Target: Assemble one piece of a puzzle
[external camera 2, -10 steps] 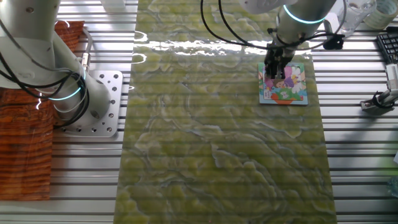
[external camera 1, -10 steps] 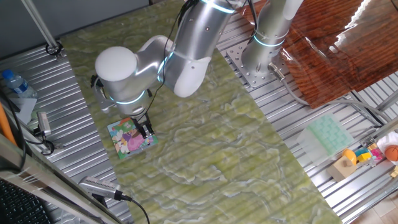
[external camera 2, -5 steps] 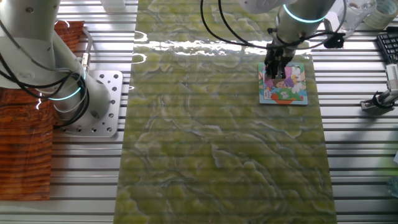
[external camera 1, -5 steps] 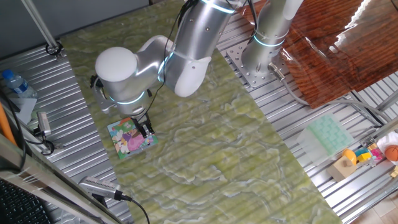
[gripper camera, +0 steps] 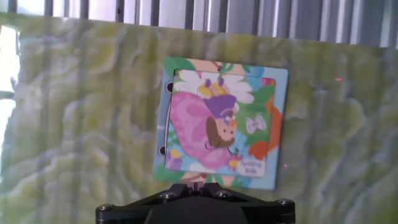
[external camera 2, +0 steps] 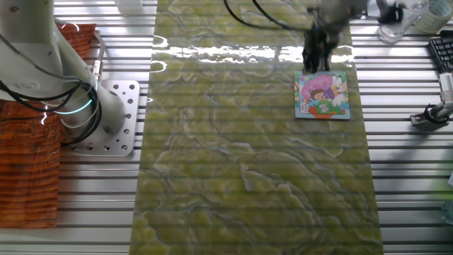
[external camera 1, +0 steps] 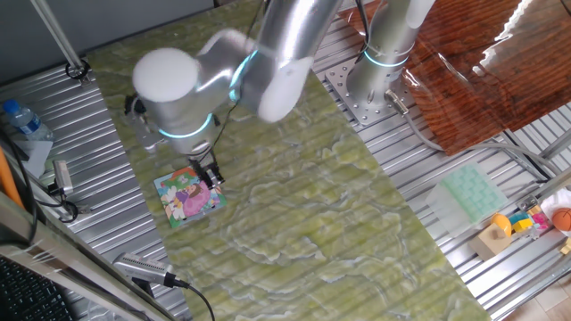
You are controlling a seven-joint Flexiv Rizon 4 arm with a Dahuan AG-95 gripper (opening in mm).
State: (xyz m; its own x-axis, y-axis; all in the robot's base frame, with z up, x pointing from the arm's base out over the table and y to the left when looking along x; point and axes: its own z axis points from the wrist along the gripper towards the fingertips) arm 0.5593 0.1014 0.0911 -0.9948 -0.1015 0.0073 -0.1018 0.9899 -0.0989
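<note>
The puzzle [external camera 1: 189, 196] lies flat on the green marbled mat, a small square board with a teal border and a pink cartoon picture; it also shows in the other fixed view [external camera 2: 323, 95] and the hand view [gripper camera: 221, 121]. Its picture looks filled, and I cannot pick out the piece as a separate thing. My gripper [external camera 1: 210, 171] hangs just above the board's far edge, motion-blurred in the other fixed view [external camera 2: 316, 60]. In the hand view the fingertips [gripper camera: 196, 185] meet at the bottom edge with nothing visible between them.
A pale green tray [external camera 1: 468, 192] and small toys [external camera 1: 526, 223] sit at the right. A second arm's base [external camera 1: 384, 53] stands behind the mat, beside a reddish board [external camera 1: 482, 62]. A bottle [external camera 1: 22, 120] and a hand tool [external camera 1: 147, 267] lie left.
The gripper was down on the puzzle's picture; it has now lifted off and drawn back towards the board's far edge. The puzzle has stayed where it was.
</note>
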